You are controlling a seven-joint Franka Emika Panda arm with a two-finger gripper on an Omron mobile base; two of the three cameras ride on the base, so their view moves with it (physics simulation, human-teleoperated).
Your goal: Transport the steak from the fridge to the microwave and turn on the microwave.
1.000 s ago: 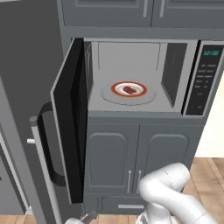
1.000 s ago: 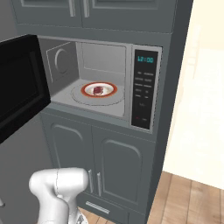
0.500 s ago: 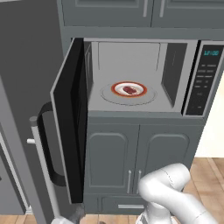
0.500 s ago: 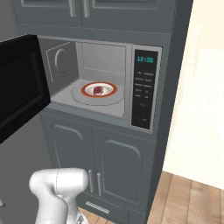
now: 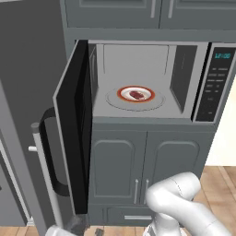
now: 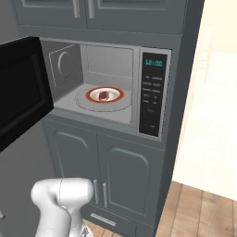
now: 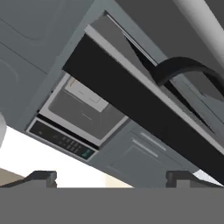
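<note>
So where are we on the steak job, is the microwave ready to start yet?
Done: the steak sits on a plate inside the microwave. In hand: nothing; the gripper is open and empty, low below the microwave door, looking up at it. Left: that door is wide open and needs shutting, then the button panel, clock lit, needs pressing to start.

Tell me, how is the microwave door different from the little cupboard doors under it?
The microwave door stands swung wide open; the cupboard doors are shut. The microwave door is black with a curved black handle; the cupboard doors are grey with thin silver handles. Both belong to the same grey cabinet wall.
</note>
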